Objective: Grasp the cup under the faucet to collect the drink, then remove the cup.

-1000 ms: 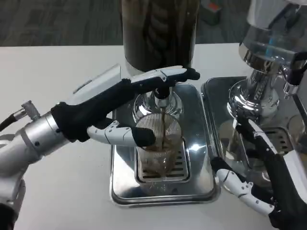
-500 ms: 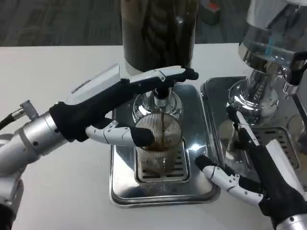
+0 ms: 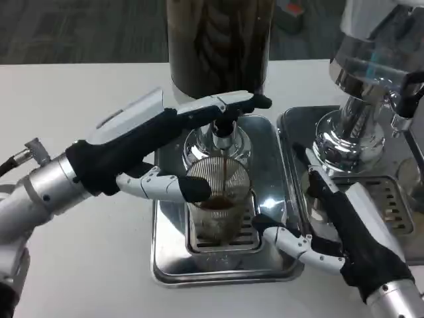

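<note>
Presently, the scene reads as follows.

Cup (image 3: 218, 199): clear ribbed tumbler, upright on the slotted grate of the drip tray (image 3: 172, 265), near picture centre. Dark liquid fills its lower part, and a thin dark stream falls into it from above.

Faucet (image 3: 222, 136): chrome spout at 12 o'clock from the cup, directly over its mouth, fitted to the base of the dark drink dispenser (image 3: 218, 46).

Left hand (image 3: 159, 159): reaches in from 9 o'clock. Its upper fingers extend across the faucet lever area above the cup; a lower finger with a black tip lies against the cup's left wall near the rim. Whether this amounts to a grip on the cup cannot be told; the fingers are spread, not curled.

Right hand (image 3: 331, 235): enters from 5 o'clock. Fingers apart, holding nothing. One white finger with a black tip points toward the cup's base from 4 o'clock, just beside the cup; contact cannot be confirmed. The back of the hand lies over the right-hand tray.

Second dispenser (image 3: 371, 86): chrome and clear body at 2 o'clock from the cup, standing on its own tray (image 3: 397, 192).

Table (image 3: 73, 119): white surface under both trays.
</note>
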Motion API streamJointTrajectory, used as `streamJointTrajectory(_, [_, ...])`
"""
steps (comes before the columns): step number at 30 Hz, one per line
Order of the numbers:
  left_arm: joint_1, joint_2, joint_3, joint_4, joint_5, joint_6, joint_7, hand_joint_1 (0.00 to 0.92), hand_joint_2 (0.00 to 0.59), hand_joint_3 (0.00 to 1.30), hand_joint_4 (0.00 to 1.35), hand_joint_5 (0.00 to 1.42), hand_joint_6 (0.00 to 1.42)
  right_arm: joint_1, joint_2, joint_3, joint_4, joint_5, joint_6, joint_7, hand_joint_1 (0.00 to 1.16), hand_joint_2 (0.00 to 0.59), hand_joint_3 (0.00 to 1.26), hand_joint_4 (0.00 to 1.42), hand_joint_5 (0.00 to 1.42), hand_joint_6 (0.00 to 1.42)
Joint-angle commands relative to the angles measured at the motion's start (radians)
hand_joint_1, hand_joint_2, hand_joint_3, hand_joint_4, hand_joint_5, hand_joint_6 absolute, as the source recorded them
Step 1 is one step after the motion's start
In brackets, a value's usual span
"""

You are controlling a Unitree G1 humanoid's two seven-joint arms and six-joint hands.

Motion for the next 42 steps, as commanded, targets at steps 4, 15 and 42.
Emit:
streamJointTrajectory(4, [0.012, 0.013, -0.012, -0.01, 0.018, -0.013, -0.005, 0.0, 0.063, 0.15, 0.1, 0.14, 0.23, -0.037, -0.001, 0.008, 0.032, 0.003, 0.002, -0.007, 0.48, 0.184, 0.0, 0.0, 0.0, 0.13])
streamJointTrajectory(15, [0.01, 0.022, -0.018, -0.01, 0.041, -0.025, 0.006, 0.0, 0.062, 0.15, 0.1, 0.14, 0.23, -0.063, 0.001, 0.013, 0.055, 0.006, 0.001, -0.007, 0.47, 0.187, 0.0, 0.0, 0.0, 0.13])
streamJointTrajectory(42, [0.009, 0.052, -0.028, -0.003, 0.075, -0.045, 0.045, 0.0, 0.062, 0.15, 0.1, 0.14, 0.24, -0.121, 0.005, 0.036, 0.114, 0.019, -0.011, -0.004, 0.4, 0.208, 0.0, 0.0, 0.0, 0.13])
